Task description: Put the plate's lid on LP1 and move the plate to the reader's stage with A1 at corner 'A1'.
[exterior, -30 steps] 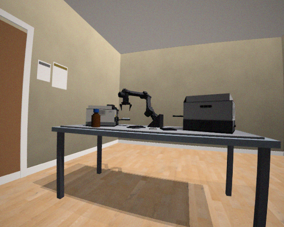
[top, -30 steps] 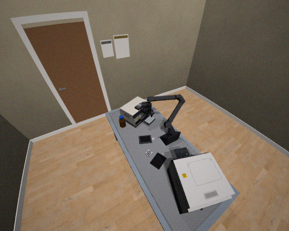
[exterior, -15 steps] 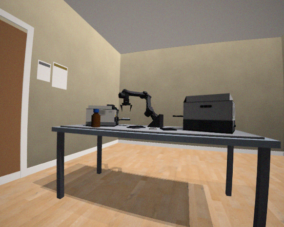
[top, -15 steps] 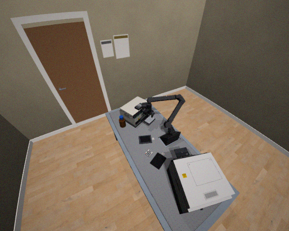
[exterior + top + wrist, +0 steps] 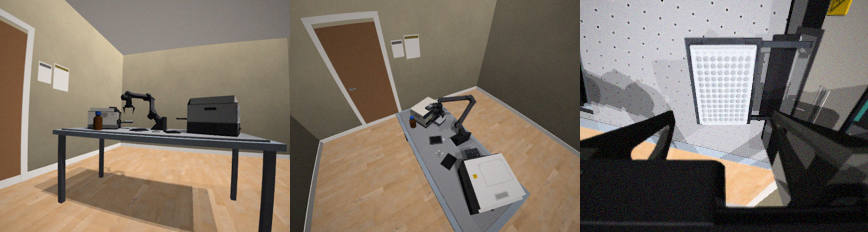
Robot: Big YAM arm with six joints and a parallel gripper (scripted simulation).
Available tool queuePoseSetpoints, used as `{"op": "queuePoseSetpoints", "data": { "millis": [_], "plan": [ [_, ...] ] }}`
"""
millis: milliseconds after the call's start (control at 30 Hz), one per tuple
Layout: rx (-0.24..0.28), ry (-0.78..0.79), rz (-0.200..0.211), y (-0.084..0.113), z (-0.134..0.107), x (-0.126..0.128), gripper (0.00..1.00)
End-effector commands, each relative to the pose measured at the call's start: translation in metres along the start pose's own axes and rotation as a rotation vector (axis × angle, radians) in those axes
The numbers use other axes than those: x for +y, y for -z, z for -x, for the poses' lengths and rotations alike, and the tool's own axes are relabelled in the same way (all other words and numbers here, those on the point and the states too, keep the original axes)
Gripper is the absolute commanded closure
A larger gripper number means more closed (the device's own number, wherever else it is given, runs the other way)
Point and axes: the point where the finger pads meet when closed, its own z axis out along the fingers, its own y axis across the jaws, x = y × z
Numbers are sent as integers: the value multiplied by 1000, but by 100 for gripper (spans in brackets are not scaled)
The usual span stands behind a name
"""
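Jaws (image 5: 439, 116) (image 5: 128, 113) spread wide and holding nothing hang above the white plate (image 5: 440, 121) (image 5: 128, 121) (image 5: 724, 85) on the dispenser's stage (image 5: 757, 82); both lid removal and the reader (image 5: 494, 181) (image 5: 213, 114) loading appear undone.

This was a laboratory. A multiwell plate (image 5: 440, 121) (image 5: 128, 121) (image 5: 723, 85), its round wells in a neat grid, sat on a stage that stuck out from a boxy benchtop instrument (image 5: 424, 107) (image 5: 105, 117). A bigger white-topped instrument (image 5: 489, 174) (image 5: 212, 113) with a yellow warning label (image 5: 475, 176) stood on the same worktop (image 5: 429, 159) (image 5: 149, 136), along with a brown, blue-capped reagent bottle (image 5: 412, 123) (image 5: 97, 123) and a jointed robot arm (image 5: 465, 113) (image 5: 152, 105).
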Motion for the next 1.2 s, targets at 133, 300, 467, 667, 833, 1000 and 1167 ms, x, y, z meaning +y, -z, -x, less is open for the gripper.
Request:
{"op": "queuePoseSetpoints", "data": {
  "millis": [133,300,467,667,833,1000,1167],
  "plan": [
    [-19,-47,-22,9,6,-17,0],
    [-22,-50,-21,6,4,-13,0],
    [-9,-37,-11,2,-3,-6,0],
    [3,-5,0,-6,0,-3,0],
    [4,-8,0,-6,2,-6,0],
    [-16,-25,-14,1,6,-12,0],
    [-27,-49,-20,0,2,-11,0]
  ]
}}
